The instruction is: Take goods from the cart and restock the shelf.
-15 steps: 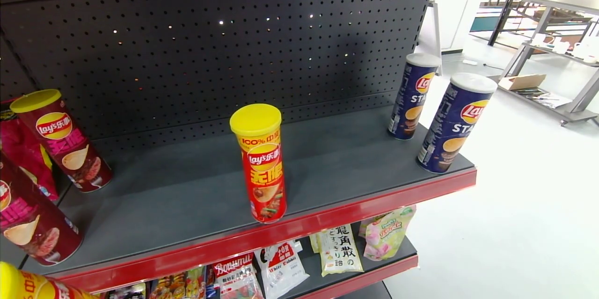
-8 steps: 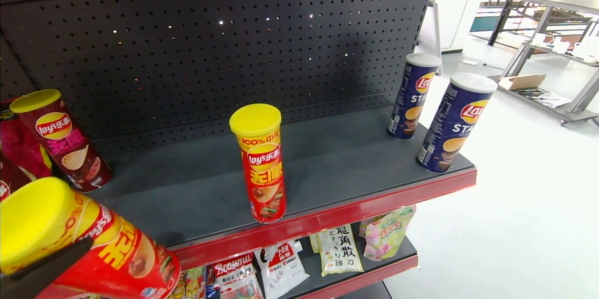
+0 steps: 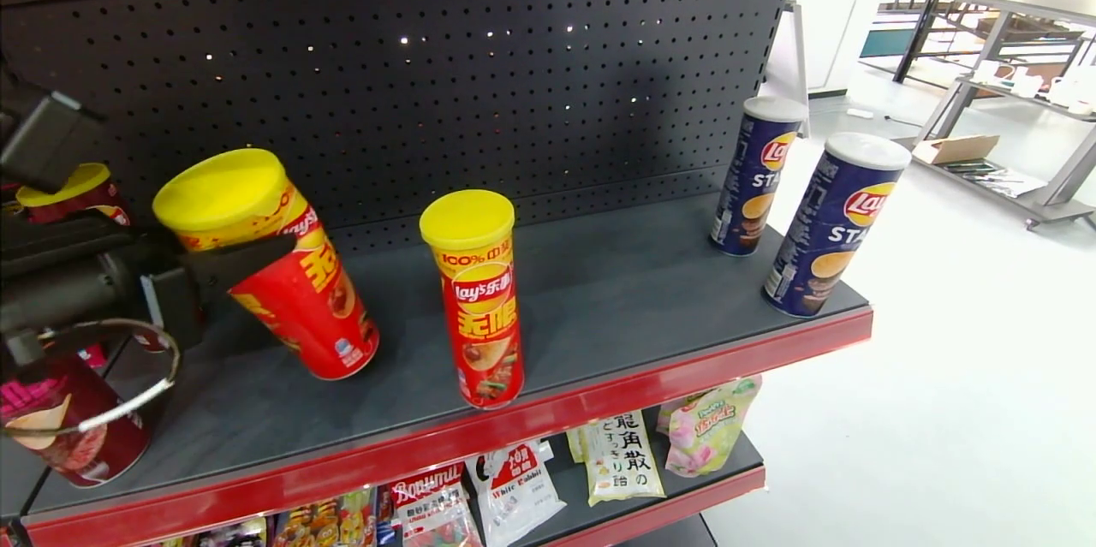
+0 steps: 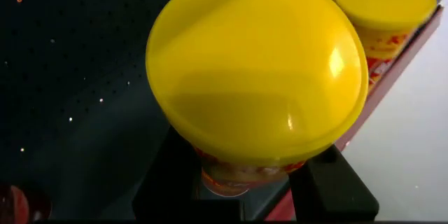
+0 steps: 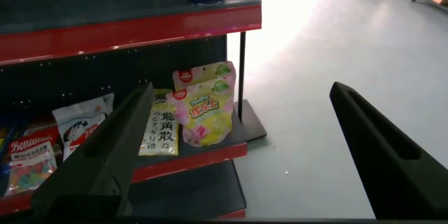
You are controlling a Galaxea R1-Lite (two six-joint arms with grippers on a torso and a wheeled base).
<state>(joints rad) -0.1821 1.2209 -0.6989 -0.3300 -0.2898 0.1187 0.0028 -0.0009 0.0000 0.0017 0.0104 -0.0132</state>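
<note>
Left gripper [image 3: 244, 260] grips the tilted can [image 3: 318, 307] (right gripper [image 5: 241, 92] gapes wide); level it upright before lowering onto the shelf [image 3: 616, 290].

Pale glossy floor [image 3: 942, 376]; grey metal racks [image 3: 1002, 6] (cluttered) far right.

A red chip can [image 3: 282, 273] with a yellow lid hangs tilted over the left part of the shelf [image 3: 616, 307], a dark grey board with a red front edge. Its lid leans left and its base sits low near the board, and the left gripper [image 3: 240, 249] clamps its upper body. Just right of it a second red can [image 3: 479, 299] stands upright near the front edge. Two upright dark blue cans [image 3: 830, 226] with white lids stand at the right end, and a maroon can [image 3: 60, 427] stands at the far left.
</note>
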